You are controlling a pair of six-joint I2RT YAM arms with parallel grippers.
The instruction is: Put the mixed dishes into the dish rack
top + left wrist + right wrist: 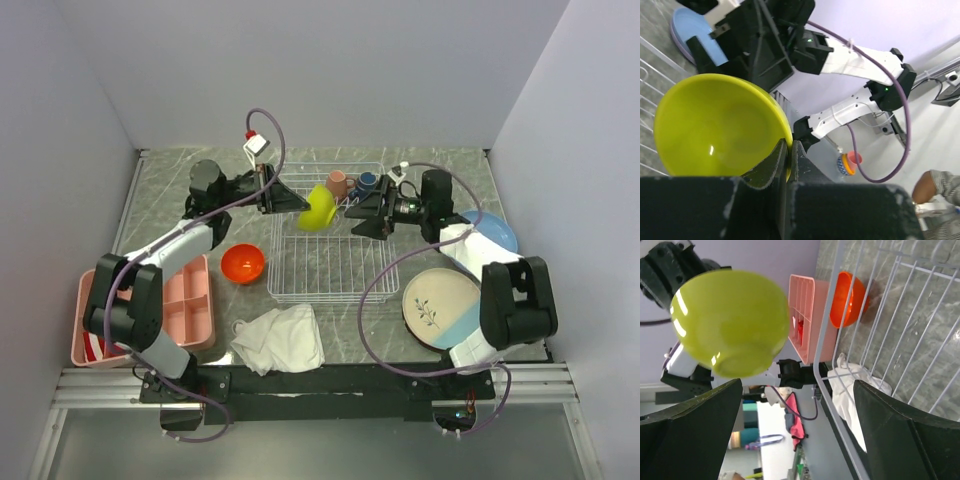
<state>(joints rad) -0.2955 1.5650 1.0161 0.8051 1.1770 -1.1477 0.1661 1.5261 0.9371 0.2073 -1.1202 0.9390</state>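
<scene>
The dish rack (330, 255) sits mid-table. The large cream-and-blue plate (441, 307) and the light-blue plate (494, 230) lie on the table to its right. The lime-green bowl (318, 208) hangs tipped on its side over the rack's far-left part. The left gripper (788, 150) has its fingers clamped together on the bowl's rim. The orange bowl (243, 263) rests on the table just left of the rack. The right gripper (362, 215) faces the green bowl's underside, fingers spread wide, holding nothing and touching nothing. The small pink mug (338, 183) and small dark-blue mug (368, 182) sit at the rack's far end.
</scene>
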